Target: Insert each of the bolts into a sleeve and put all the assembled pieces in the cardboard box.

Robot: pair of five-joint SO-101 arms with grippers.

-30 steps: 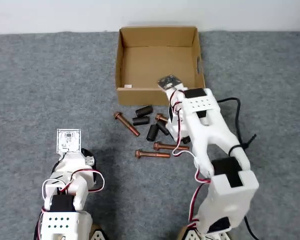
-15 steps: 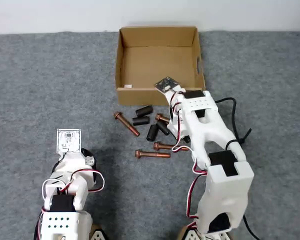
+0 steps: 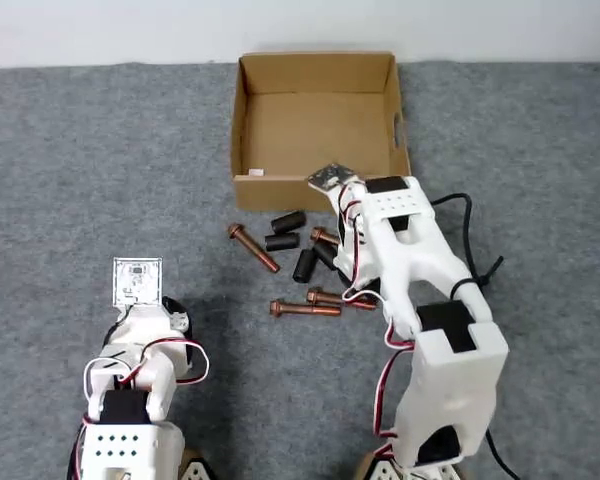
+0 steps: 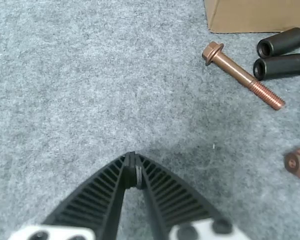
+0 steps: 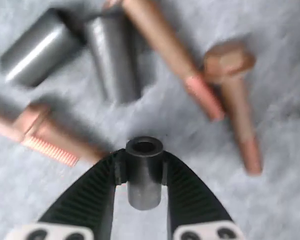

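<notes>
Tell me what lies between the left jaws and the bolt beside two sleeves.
Bare grey carpet, nothing else, up to the bolt; the left wrist view shows it.

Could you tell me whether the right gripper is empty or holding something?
Holding: the right gripper has a black sleeve clamped between its fingers, in the right wrist view.

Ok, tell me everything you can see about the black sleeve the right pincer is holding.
The sleeve is a short black tube, matte, maybe metal or hard plastic, with a round open bore facing the wrist camera. The right pincer clamps its sides between two ribbed fingers, its axis running at right angles to them. Copper bolts and other sleeves lie on the grey carpet beyond it.
</notes>
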